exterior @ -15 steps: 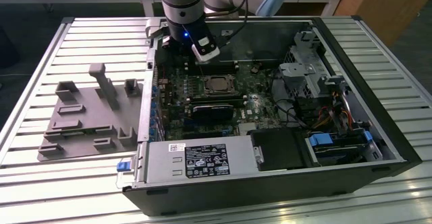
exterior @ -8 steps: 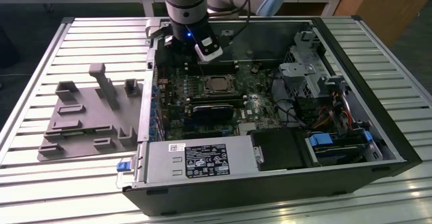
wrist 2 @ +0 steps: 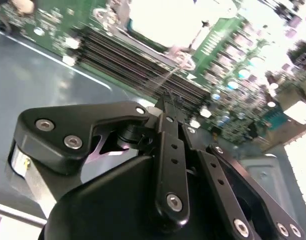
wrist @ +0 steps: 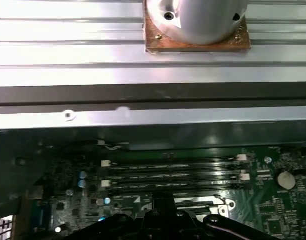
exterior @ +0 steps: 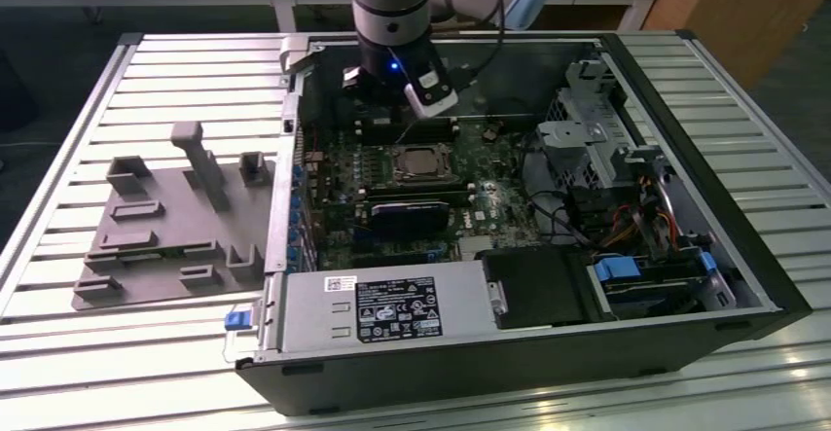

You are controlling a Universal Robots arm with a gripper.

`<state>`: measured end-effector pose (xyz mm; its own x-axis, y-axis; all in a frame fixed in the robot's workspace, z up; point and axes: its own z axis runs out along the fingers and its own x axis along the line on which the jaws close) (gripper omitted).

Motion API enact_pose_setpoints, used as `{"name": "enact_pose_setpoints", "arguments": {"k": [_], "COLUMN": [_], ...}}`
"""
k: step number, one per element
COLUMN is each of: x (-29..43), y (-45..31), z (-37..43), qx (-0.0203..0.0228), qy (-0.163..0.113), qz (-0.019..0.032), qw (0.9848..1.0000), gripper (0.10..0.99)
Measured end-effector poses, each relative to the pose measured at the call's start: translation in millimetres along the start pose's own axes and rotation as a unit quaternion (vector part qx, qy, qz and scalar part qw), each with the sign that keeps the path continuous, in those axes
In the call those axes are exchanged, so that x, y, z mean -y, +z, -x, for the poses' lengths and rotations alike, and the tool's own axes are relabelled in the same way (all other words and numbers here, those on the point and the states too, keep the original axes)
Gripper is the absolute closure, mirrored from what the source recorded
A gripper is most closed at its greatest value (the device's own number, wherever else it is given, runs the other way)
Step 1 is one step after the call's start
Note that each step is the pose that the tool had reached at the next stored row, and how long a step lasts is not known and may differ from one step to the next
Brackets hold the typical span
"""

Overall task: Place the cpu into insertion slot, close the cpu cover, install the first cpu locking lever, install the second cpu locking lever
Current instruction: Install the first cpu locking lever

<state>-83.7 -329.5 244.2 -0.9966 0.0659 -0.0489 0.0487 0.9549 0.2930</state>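
Note:
In the exterior view the cpu (exterior: pixel 418 163), a dull grey square chip, lies in the insertion slot (exterior: pixel 393 174) on the motherboard inside the open computer case. The silver cpu cover (exterior: pixel 447 164) seems to lie flat around the chip. My gripper (exterior: pixel 387 125) hangs just behind the slot, on its far side, low over the board. In the second wrist view the black fingers (wrist 2: pixel 169 120) meet at a point, shut, with their tips (wrist 2: pixel 165 97) over the memory slots (wrist 2: pixel 133 60) near a thin metal lever (wrist 2: pixel 168 75). Whether they touch it is unclear.
The case walls (exterior: pixel 292 110) ring the board. A power supply (exterior: pixel 377 309) sits at the front, and a drive cage (exterior: pixel 597 149) and cables (exterior: pixel 624 227) are at the exterior view's right. A grey fixture plate (exterior: pixel 169 227) lies on the slatted table to the left.

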Motion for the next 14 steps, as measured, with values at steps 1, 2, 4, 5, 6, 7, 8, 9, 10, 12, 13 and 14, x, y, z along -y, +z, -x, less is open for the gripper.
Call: {"name": "enact_pose_setpoints", "arguments": {"k": [1, 2, 4, 5, 6, 7, 8, 9, 10, 12, 13, 14], "x": [-0.2, -0.3, -0.3, -0.3, -0.3, -0.4, -0.3, -0.3, -0.1, 0.0, 0.1, 0.1], "y": [0.3, 0.4, 0.5, 0.5, 0.5, 0.6, 0.7, 0.9, 1.4, 1.7, 1.8, 1.9], "z": [3.7, 6.3, 7.6, 7.6, 7.6, 7.6, 7.6, 7.6, 7.3, 7.1, 6.9, 6.8], "qx": [-0.0004, -0.0009, -0.0011, -0.001, -0.001, -0.0009, -0.0007, -0.0005, 0.0016, 0.0135, 0.0206, 0.0281], "qy": [0.0, 0.0, 0.0, 0.001, 0.001, 0.001, 0.0, 0.0, 0.0, -0.004, -0.006, -0.008], "qz": [0.0, -0.0001, -0.0001, -0.0001, 0.0, 0.0, -0.0001, -0.0004, -0.0006, -0.0012, -0.0009, -0.0008], "qw": [1.0, 1.0, 1.0, 1.0, 1.0, 1.0, 1.0, 1.0, 1.0, 0.9999, 0.9998, 0.9996], "gripper": [0.984, 0.984, 0.984, 0.984, 0.984, 0.984, 0.984, 0.984, 0.984, 0.984, 0.984, 0.984]}}
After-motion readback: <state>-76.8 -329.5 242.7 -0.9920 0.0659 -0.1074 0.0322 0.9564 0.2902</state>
